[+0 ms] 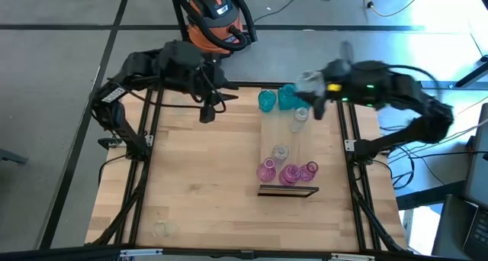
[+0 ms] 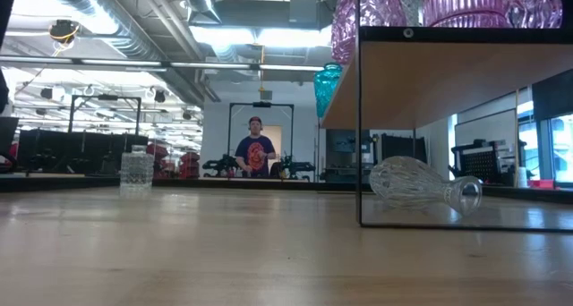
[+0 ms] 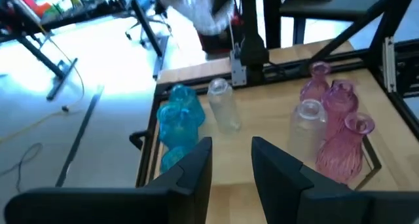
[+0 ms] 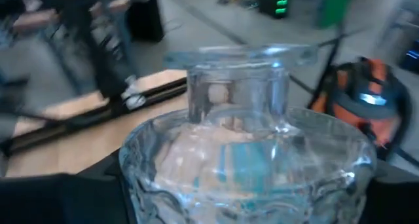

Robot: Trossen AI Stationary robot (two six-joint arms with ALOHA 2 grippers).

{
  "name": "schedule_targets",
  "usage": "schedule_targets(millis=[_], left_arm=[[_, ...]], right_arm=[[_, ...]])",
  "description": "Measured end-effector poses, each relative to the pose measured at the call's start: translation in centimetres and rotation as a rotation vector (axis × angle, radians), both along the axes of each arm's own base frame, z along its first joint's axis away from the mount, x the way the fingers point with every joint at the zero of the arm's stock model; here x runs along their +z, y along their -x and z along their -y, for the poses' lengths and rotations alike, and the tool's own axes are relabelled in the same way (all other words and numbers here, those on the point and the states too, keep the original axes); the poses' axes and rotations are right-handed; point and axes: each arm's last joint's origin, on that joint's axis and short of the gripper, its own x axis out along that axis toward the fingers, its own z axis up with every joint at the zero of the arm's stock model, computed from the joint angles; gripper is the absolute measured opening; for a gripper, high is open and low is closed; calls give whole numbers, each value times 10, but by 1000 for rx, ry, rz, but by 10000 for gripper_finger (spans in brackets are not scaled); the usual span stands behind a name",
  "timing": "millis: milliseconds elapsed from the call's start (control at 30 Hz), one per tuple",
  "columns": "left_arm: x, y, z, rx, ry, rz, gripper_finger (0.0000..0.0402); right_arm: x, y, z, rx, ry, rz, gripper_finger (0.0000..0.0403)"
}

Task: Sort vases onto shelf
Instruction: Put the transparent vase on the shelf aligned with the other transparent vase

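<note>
The shelf (image 1: 303, 143) is a raised light-wood board on a black frame, on the table's right half. Three teal vases (image 1: 276, 99) stand on its far end, two clear vases (image 1: 300, 116) along its middle and three pink vases (image 1: 288, 172) on its near end. Another clear vase (image 2: 421, 188) lies on its side under the shelf. My right gripper (image 1: 313, 84) is over the shelf's far end, shut on a clear vase (image 4: 249, 152). My left gripper (image 1: 207, 112) hangs open with nothing in it over the table's far left part. My right gripper pinches the clear vase's wide body (image 4: 141, 178) between its two fingers, one on each side, coming from the table's right. The neck and rim (image 4: 239, 73) stand above the fingers. The vase is lifted clear of the shelf.
One clear vase (image 1: 162, 229) stands alone near the table's near left corner, also in the low view (image 2: 137, 172). An orange vacuum (image 1: 217, 17) sits beyond the far edge. A person (image 2: 256, 149) stands far back in the room. Bare wood lies left of the shelf.
</note>
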Motion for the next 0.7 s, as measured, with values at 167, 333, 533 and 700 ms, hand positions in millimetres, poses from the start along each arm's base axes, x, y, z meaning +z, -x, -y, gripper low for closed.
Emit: schedule_targets(millis=[167,333,533,700], left_arm=[[-9,-5,-4,7,9,-62,100],[-18,-14,-4,-24,31,-107,101],[-20,-18,-4,-39,41,-114,101],[-20,-18,-4,-26,61,-109,101]], right_arm=[[-30,51,-10,-169,-74,105,293],[-94,77,-25,-273,-206,289,293],[-166,89,-37,-412,-200,360,293],[-198,92,-40,-516,-92,335,293]])
